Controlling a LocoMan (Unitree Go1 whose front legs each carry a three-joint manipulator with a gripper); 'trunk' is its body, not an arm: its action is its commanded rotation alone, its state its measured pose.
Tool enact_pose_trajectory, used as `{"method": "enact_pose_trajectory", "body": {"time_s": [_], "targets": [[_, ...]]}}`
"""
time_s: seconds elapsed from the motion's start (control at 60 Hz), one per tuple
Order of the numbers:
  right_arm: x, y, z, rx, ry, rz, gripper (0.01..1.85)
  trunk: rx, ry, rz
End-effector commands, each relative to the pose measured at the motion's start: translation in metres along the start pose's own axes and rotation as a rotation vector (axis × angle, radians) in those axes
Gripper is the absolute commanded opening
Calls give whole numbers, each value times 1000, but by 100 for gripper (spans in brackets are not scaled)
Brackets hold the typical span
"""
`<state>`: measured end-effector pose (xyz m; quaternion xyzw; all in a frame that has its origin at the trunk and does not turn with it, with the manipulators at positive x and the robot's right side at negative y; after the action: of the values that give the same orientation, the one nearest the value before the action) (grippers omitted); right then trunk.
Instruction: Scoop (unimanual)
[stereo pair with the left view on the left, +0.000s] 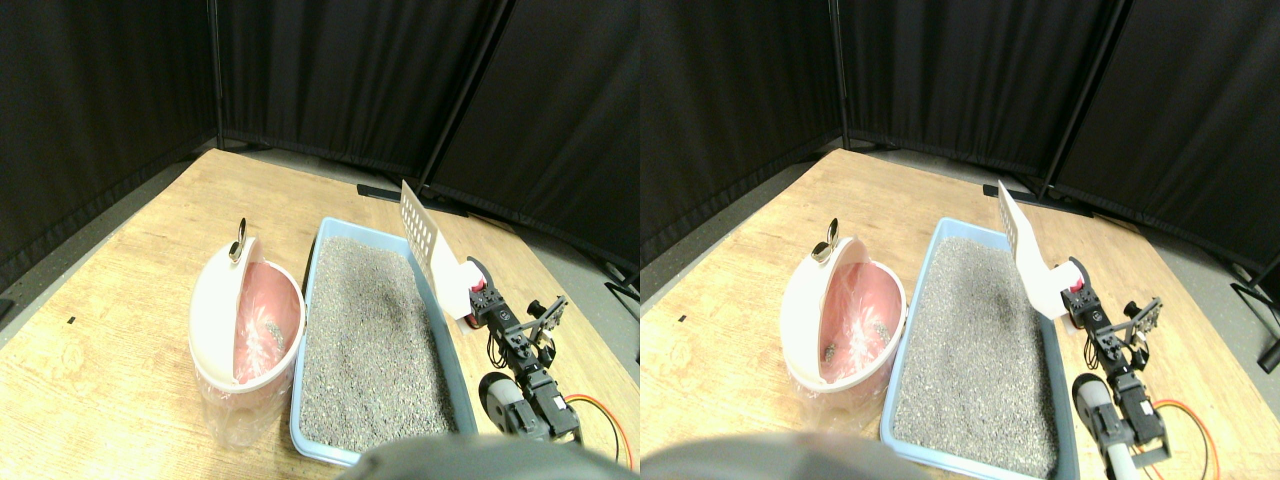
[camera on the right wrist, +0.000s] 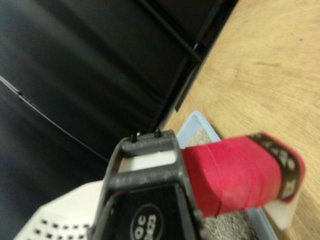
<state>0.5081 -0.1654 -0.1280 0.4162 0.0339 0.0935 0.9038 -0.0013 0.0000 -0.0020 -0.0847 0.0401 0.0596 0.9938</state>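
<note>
A white slotted scoop stands tilted in the air over the right rim of the blue litter tray. Its blade points up and away. My right gripper is shut on the scoop's red-wrapped handle, just right of the tray. Grey litter fills the tray, and the blade carries none that I can see. In the wrist view the dark jaw frame sits beside the handle, with the scoop's slotted blade and a tray corner behind it.
A white bin with a pink liner stands left of the tray, touching it, with a few grey clumps inside. Black curtains wall the far side of the wooden floor. An orange cable loops at the lower right.
</note>
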Motion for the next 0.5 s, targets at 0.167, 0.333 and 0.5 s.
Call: {"method": "enact_pose_trajectory", "body": {"time_s": [0.167, 0.333, 0.5], "targets": [[-1, 15, 13, -344, -72, 153, 5, -3, 5, 18], [0, 20, 15, -397, -60, 148, 5, -3, 1, 21], [1, 23, 16, -450, -50, 146, 5, -9, -4, 28]]}}
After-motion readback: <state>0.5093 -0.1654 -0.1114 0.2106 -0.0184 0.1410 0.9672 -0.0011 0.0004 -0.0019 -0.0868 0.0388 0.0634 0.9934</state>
